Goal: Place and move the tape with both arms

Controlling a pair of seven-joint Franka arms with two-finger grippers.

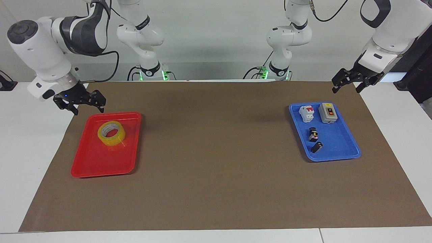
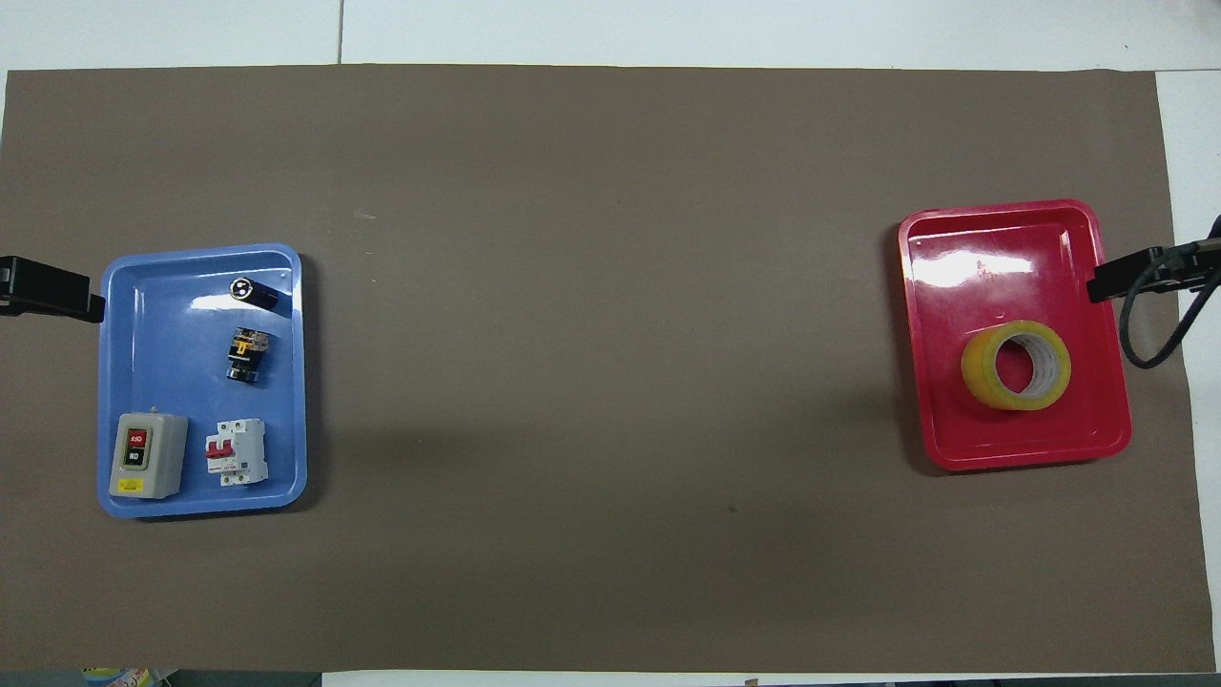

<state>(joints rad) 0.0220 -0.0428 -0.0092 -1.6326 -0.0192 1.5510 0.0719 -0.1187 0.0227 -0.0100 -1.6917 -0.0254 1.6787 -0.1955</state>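
Tape (image 1: 111, 133) lying flat in red tray (image 1: 101, 165), toward tray's robot-side edge. R gripper (image 1: 79, 103) hanging w/ jaws wide, empty, over that edge. L gripper (image 1: 349, 81) waiting, jaws wide, off blue tray (image 1: 341, 153) corner. Judging placement done; advising clearing straight up, no rim clip.

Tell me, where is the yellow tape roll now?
The tape lies flat in the red tray, at the right arm's end of the table, in the tray's half nearer to the robots.
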